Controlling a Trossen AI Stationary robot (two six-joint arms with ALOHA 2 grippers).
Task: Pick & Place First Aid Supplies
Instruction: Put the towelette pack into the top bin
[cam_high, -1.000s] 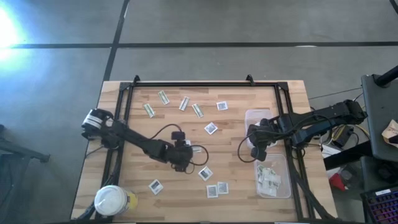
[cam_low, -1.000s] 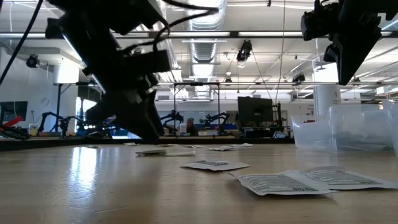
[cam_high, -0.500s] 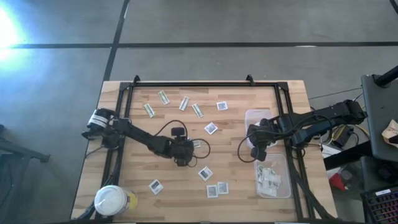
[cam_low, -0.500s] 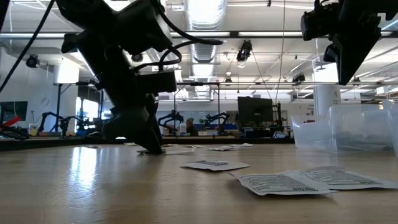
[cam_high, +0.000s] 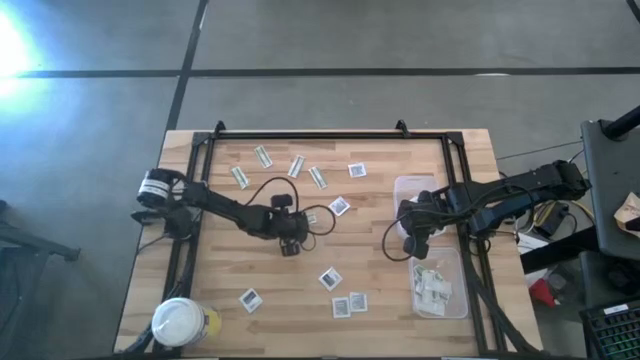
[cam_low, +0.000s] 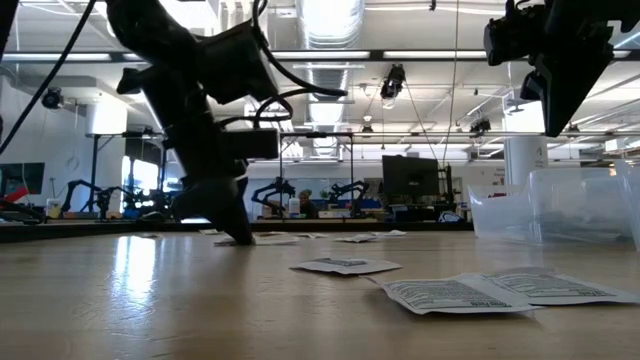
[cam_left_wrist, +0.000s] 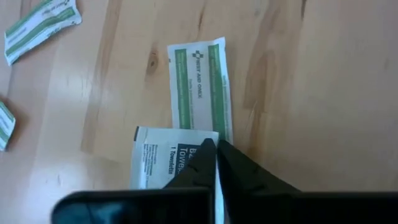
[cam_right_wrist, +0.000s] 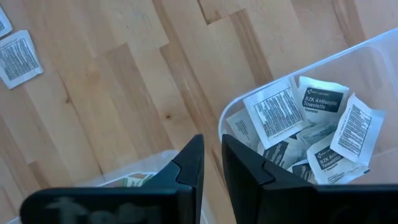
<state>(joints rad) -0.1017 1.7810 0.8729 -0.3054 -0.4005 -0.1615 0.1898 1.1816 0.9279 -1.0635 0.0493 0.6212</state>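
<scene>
Grasp | left gripper (cam_left_wrist: 216, 149) clenched on square white towelette packet (cam_left_wrist: 163, 158) at table centre, overlapping green-and-white strip (cam_left_wrist: 200, 87) | lift should be straight, so strip is left behind | right gripper (cam_right_wrist: 211, 149) idle, slightly parted, by clear tub (cam_right_wrist: 348, 59)

High view: set overhead, aimed straight down; whole table (cam_high: 200, 290) and both arms seen.
Low view: set at tabletop height, aimed level across.
Wrist views: aimed close at the tabletop.
Shared: scattered packets (cam_high: 339, 206) seen from overhead and low.

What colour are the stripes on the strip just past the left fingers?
Green on white, on the narrow strip; the left wrist view shows it best.
</scene>
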